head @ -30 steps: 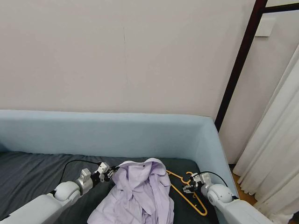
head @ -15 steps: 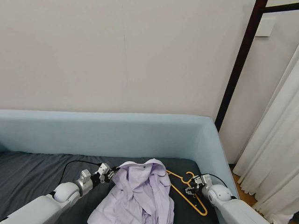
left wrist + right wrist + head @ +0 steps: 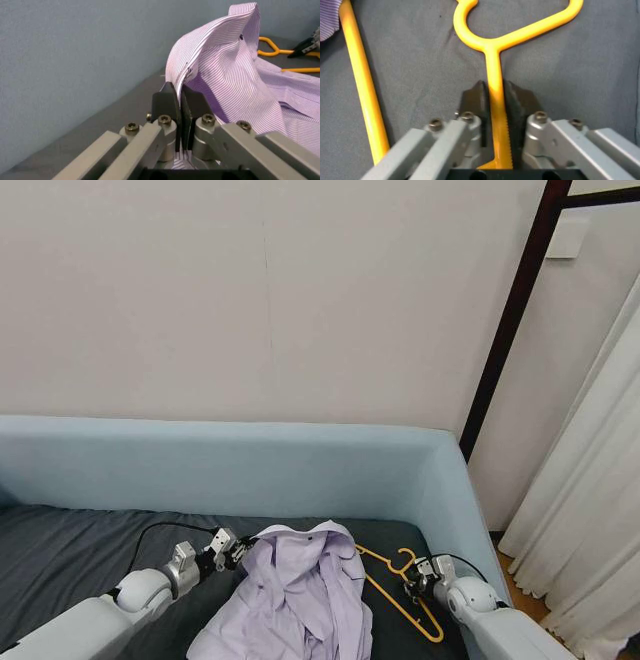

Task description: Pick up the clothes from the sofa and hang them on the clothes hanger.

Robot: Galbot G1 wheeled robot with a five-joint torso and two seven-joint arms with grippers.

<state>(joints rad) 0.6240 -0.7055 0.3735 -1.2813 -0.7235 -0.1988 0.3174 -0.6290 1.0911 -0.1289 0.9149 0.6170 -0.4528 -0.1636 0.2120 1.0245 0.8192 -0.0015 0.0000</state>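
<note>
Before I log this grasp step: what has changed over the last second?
The right end effector lowered onto the yellow hanger, and its fingers are now closing on the hanger's neck. The left end effector stayed shut on the purple shirt. The shirt, hanger and sofa did not visibly shift.

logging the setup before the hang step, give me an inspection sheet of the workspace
surface: dark grey sofa seat, light blue backrest
job's things: purple striped shirt crumpled on the seat; yellow hanger lying flat beside it, on the right arm's side
clutter: nothing seen
grippers: left gripper shut on the shirt's edge; right gripper closing on the hanger's stem below the hook
cables: black cable looping by the left arm's wrist
surroundings: plain wall; dark pole and white curtain to the right
</note>
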